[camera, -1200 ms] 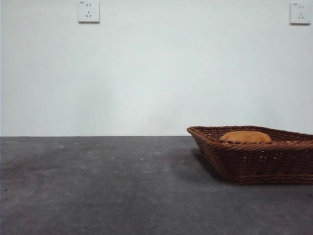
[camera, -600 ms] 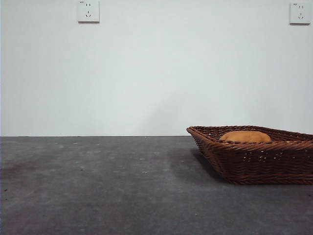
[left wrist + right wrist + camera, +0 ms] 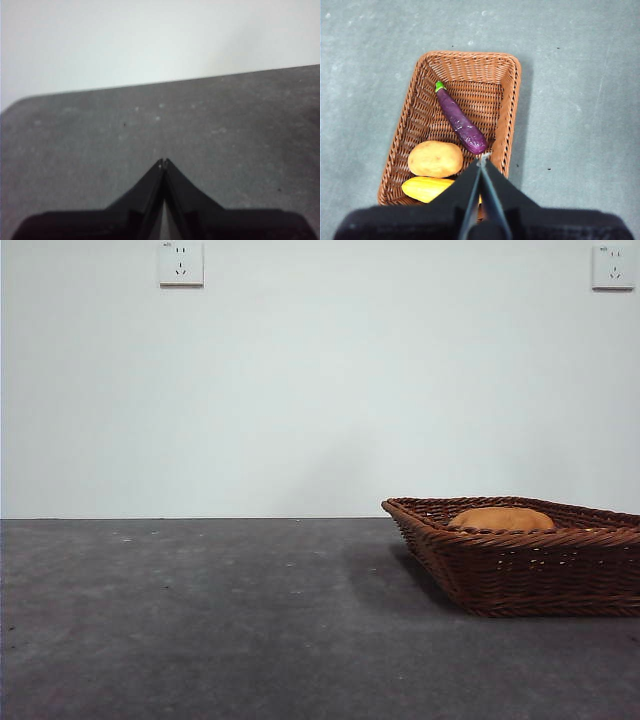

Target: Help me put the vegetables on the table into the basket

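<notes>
1. The right gripper (image 3: 483,159) is seen from its wrist camera, high above the basket (image 3: 509,112); its two black jaws are pressed together to a point, with nothing held between them.
2. Directly beneath it, all three vegetables are found lying inside the basket: the purple eggplant (image 3: 461,121) is laid slantwise across the middle, the orange-brown potato (image 3: 435,158) is set beside the eggplant's rounded end, and the yellow corn cob (image 3: 426,188) is tucked along one short wall, partly hidden by the jaws.
3. The left gripper (image 3: 163,163) is held low over a bare stretch of table (image 3: 240,120), its jaws likewise closed on nothing (no vegetable is seen near it).
4. In the front view the basket is shown at the right side, resting flat on the dark grey table, and only the top of the potato (image 3: 501,519) is seen above the braided rim; neither arm appears there.
5. The raised, empty grippers are judged to suit a finished job: every piece is contained, so nothing is left to be carried.
</notes>
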Robot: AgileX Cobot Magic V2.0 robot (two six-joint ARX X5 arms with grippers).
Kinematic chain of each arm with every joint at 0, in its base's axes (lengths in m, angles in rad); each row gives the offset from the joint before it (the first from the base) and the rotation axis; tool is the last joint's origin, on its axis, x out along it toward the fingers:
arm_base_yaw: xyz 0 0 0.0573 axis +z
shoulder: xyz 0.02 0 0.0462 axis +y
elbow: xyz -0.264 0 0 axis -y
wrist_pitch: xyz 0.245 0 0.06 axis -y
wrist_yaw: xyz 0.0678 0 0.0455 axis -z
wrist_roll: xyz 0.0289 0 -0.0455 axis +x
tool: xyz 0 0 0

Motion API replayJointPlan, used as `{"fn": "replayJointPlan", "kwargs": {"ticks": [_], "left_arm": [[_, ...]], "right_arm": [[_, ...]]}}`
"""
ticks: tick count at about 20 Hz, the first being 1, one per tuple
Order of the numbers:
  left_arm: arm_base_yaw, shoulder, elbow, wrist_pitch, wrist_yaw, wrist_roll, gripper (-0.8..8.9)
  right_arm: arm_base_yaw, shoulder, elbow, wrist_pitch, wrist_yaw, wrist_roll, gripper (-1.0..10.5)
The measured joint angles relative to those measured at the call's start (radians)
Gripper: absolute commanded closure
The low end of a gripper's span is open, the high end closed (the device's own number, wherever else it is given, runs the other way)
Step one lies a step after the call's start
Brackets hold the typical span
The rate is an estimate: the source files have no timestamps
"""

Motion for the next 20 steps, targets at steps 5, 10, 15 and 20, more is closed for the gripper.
{"fn": "replayJointPlan", "kwargs": {"ticks": [5, 10, 15, 20], "left_arm": [[0.016, -0.030, -0.054, -0.049, 0.000, -0.073, 8.17], [0.016, -0.031, -0.054, -0.060, 0.000, -0.095, 8.17], [0.016, -0.020, -0.053, -0.060, 0.000, -0.095, 8.17], [0.016, -0.020, -0.053, -0.059, 0.000, -0.095, 8.17]], "right_arm": [[0.000, 0.000, 0.000, 0.000, 0.000, 0.000, 9.5], [0.000, 0.000, 0.000, 0.000, 0.000, 0.000, 9.5], [0.000, 0.000, 0.000, 0.000, 0.000, 0.000, 9.5], [0.000, 0.000, 0.000, 0.000, 0.000, 0.000, 9.5]]}}
